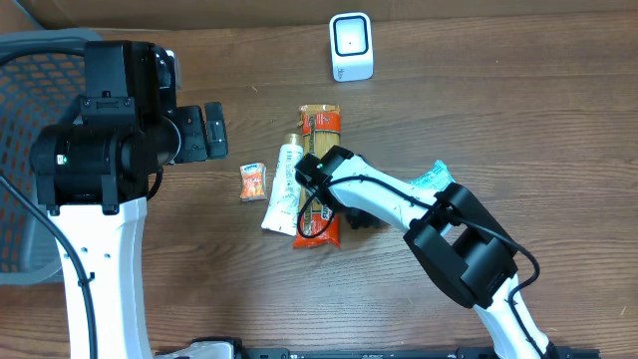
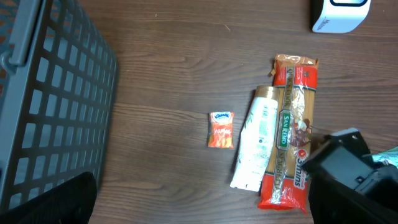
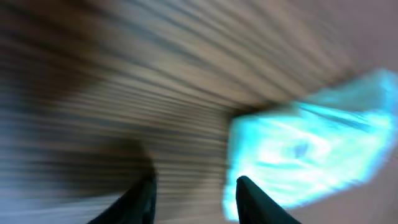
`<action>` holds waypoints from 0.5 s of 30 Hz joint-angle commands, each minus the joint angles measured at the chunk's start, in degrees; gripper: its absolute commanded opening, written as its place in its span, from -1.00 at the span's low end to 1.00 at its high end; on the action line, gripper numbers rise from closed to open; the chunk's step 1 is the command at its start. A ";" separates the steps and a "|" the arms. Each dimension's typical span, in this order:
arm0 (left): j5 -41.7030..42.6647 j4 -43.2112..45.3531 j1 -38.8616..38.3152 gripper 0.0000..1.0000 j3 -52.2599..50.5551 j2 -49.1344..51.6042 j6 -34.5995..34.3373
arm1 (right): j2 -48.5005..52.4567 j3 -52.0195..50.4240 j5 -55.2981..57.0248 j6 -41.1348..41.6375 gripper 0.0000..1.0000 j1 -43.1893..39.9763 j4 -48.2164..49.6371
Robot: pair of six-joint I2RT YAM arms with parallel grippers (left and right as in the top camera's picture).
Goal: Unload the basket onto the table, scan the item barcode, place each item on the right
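Several items lie mid-table: an orange spaghetti packet (image 1: pixel 321 130) (image 2: pixel 292 124), a white pouch (image 1: pixel 284 184) (image 2: pixel 256 146), a small orange tissue packet (image 1: pixel 253 182) (image 2: pixel 221 129), and a light blue packet (image 1: pixel 435 178) (image 3: pixel 311 149) half under the right arm. The white scanner (image 1: pixel 351 47) (image 2: pixel 339 15) stands at the back. My right gripper (image 1: pixel 354 215) (image 3: pixel 196 199) hangs low by the spaghetti packet's near end. Its view is blurred: jaws apart, bare wood between them, the blue packet beside its right finger. My left gripper (image 1: pixel 204 132) (image 2: pixel 199 211) is open and empty, left of the items.
A grey mesh basket (image 1: pixel 30 150) (image 2: pixel 50 93) fills the left side of the table. The right arm's black end crosses over the middle of the spaghetti packet. A cardboard wall runs along the back edge.
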 commanded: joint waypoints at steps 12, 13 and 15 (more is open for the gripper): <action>-0.68 0.04 0.44 1.00 0.07 0.20 -0.17 | -21.31 4.24 -28.81 -8.81 0.06 -24.35 3.19; -0.68 0.04 0.44 1.00 0.07 0.20 -0.17 | -21.24 3.39 -28.85 -8.24 0.06 -26.62 3.21; -0.68 0.04 0.44 1.00 0.07 0.20 -0.17 | -21.16 1.40 -28.85 -7.48 0.09 -30.77 3.87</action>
